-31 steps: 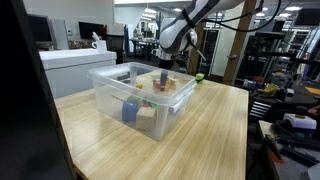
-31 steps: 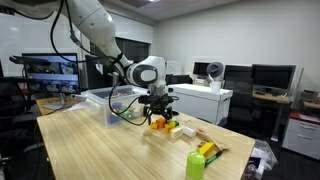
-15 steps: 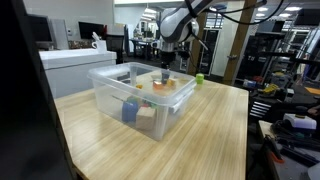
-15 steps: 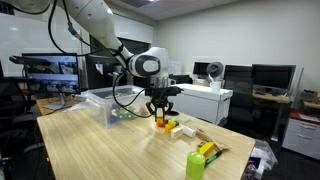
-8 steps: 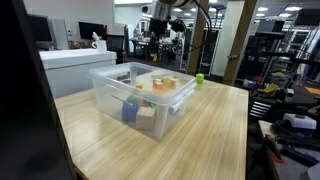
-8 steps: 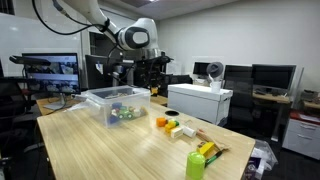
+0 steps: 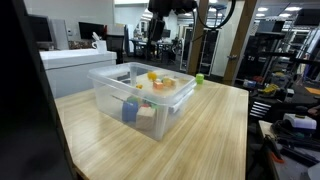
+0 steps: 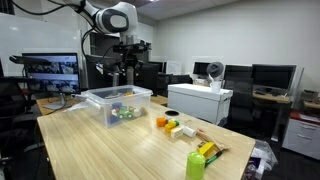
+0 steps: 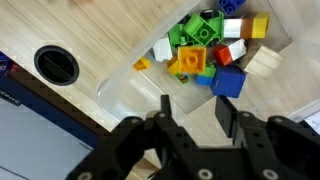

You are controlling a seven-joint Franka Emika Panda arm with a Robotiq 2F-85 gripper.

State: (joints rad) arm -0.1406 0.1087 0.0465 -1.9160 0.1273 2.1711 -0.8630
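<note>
Wooden table (image 7: 210,120), clear bin (image 7: 110,95) near its edge — gripper (image 9: 193,106) above, jaws apart.

Wrist view: you have open air above the blocks (image 9: 205,45), upper right; the bin wall (image 9: 118,92) hems them at centre.

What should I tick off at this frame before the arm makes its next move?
1. Jaws empty: ok. The gripper stands open with nothing between its jaws.
2. Clearance over the clear bin: ok. The gripper hangs well above its rim in both exterior views.
3. Pile of blocks contained: ok. It lies inside the bin walls.
4. Yellow block at rest: cannot tell.
5. Loose blocks on the table: ok. They are in view, apart from the bin.
</note>
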